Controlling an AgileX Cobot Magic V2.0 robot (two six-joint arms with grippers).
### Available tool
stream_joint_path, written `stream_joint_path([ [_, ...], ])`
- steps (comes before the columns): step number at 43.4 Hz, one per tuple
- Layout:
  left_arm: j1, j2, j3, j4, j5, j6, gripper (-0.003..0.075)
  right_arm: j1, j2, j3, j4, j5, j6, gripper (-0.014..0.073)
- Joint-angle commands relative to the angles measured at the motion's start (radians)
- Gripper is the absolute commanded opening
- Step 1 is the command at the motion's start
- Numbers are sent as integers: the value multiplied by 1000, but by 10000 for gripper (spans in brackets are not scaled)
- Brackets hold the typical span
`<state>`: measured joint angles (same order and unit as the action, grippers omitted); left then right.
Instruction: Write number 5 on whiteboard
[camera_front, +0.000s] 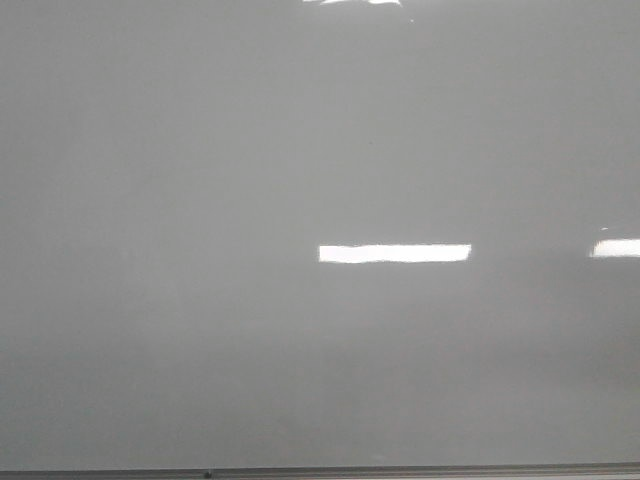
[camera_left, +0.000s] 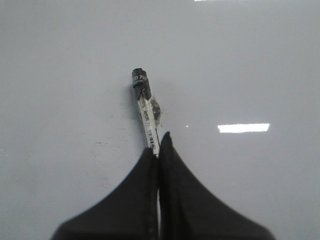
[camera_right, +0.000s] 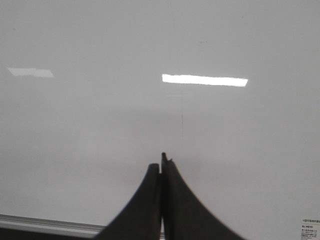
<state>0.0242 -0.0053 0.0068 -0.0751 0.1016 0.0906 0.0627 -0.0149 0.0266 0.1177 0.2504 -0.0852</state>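
The whiteboard (camera_front: 200, 200) fills the front view, glossy pale grey, with no black marker line on it; the number 5 is not in view. Neither gripper shows in the front view. In the left wrist view my left gripper (camera_left: 159, 145) is shut on a marker (camera_left: 146, 112) with a clear labelled barrel and a black end (camera_left: 141, 82). The black end points at the whiteboard (camera_left: 240, 65); I cannot tell whether it touches. In the right wrist view my right gripper (camera_right: 161, 165) is shut and empty, facing the whiteboard (camera_right: 75, 125).
A thin grey rail (camera_front: 320, 472) runs along the board's lower edge and also shows in the right wrist view (camera_right: 40, 223). Bright glare patches (camera_front: 394, 253) lie on the board. Faint smudges (camera_left: 102, 144) lie beside the marker. A small label (camera_right: 310, 230) sits by the rail.
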Motion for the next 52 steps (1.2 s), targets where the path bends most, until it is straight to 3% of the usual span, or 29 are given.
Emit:
stream_joint_path([
  [1, 0, -14, 6, 0, -76, -9, -20, -1, -15, -15, -7, -76, -1, -69],
  [52, 0, -14, 6, 0, -76, -9, -20, -1, -15, -15, -6, -93, -1, -69],
])
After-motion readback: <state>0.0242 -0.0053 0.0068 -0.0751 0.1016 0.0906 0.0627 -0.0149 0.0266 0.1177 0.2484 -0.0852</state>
